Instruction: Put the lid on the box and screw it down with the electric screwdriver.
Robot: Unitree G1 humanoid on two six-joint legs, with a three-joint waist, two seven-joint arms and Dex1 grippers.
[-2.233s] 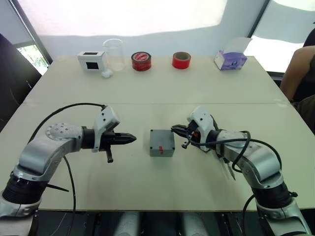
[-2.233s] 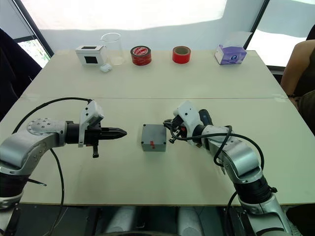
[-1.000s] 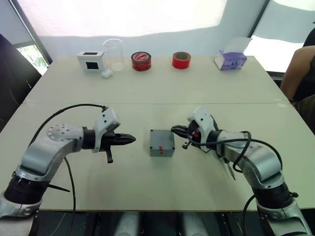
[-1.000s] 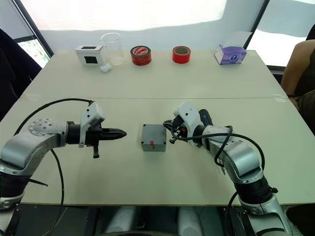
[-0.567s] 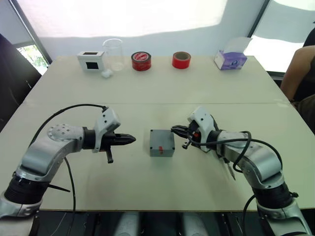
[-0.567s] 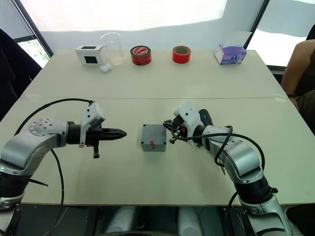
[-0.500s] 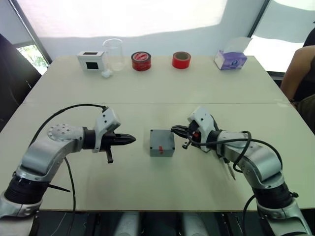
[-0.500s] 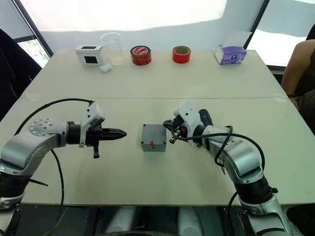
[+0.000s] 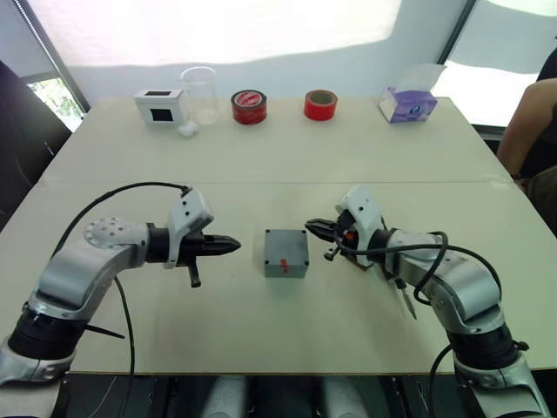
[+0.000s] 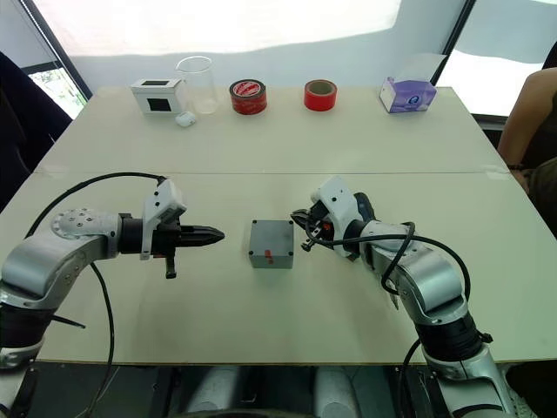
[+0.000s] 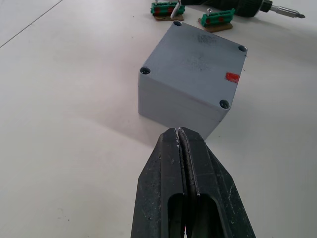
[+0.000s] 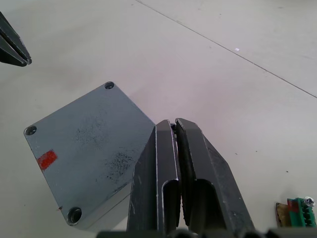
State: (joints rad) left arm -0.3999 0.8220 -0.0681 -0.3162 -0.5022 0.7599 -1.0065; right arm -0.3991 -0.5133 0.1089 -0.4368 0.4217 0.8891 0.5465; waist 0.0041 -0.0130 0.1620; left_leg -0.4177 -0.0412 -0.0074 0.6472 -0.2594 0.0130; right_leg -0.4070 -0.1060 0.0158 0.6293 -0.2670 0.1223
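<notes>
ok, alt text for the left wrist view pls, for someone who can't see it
A closed grey box, its lid on top with screw holes in all four corners and a small red mark, sits on a pale table just beyond the left gripper, whose two black fingers are pressed shut. Past the box lie small green pieces and the electric screwdriver.

Silver-grey arms, black cables, white wrists, black claws.
</notes>
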